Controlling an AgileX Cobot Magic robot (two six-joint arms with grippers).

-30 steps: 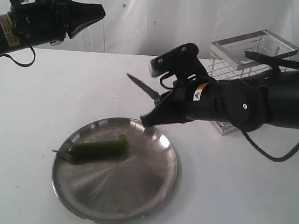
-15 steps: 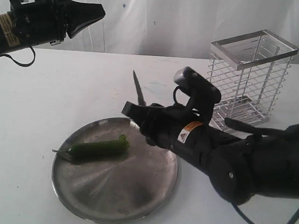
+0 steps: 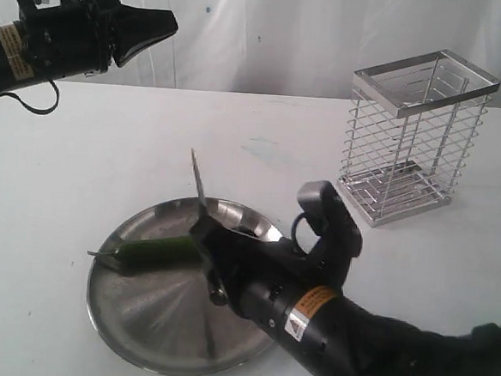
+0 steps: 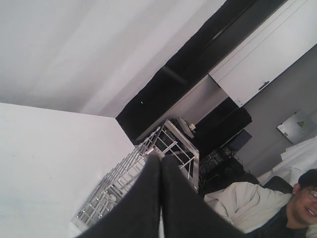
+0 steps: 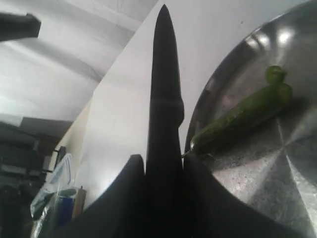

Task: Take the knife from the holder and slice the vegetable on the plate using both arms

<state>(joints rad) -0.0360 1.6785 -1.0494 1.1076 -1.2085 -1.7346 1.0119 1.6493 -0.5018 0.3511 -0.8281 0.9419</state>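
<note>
Exterior view: our right fingers (image 3: pixel 209 238) clamp the knife (image 3: pixel 198 180), tip up, beside the chilli pepper (image 3: pixel 156 250) on the steel plate (image 3: pixel 155 319), poised to slice; left fingers (image 3: pixel 150 24), pressed together and empty, hang high.

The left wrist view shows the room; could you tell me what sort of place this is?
Probably a robotics lab or office, not a kitchen: a bare white table, wall cabinets and a seated man looking on.
</note>
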